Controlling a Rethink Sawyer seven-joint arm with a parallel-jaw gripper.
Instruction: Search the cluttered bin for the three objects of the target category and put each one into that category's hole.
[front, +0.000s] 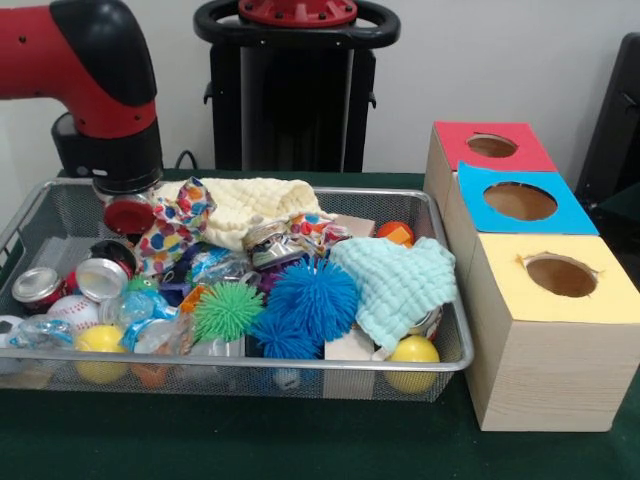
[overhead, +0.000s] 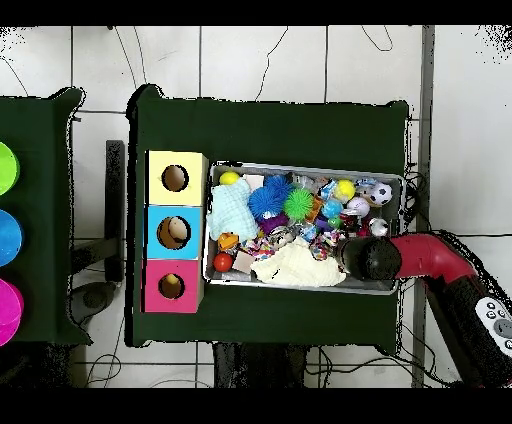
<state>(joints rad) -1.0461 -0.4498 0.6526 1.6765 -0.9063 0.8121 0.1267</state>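
Observation:
The wire mesh bin sits on the green table, full of clutter; in the overhead view its rim lies right of the boxes. The red-topped box's round hole is the farthest of the three; it also shows in the overhead view. A small orange rounded thing peeks out behind a mint cloth; I cannot tell if it is a plush toy. No other plush toy shows. The red and black arm reaches down over the bin's far left corner. The gripper is low among the clutter, largely hidden.
The blue-topped box and the yellow-topped box stand right of the bin. Spiky blue and green balls, yellow balls, cans and a cream cloth fill the bin.

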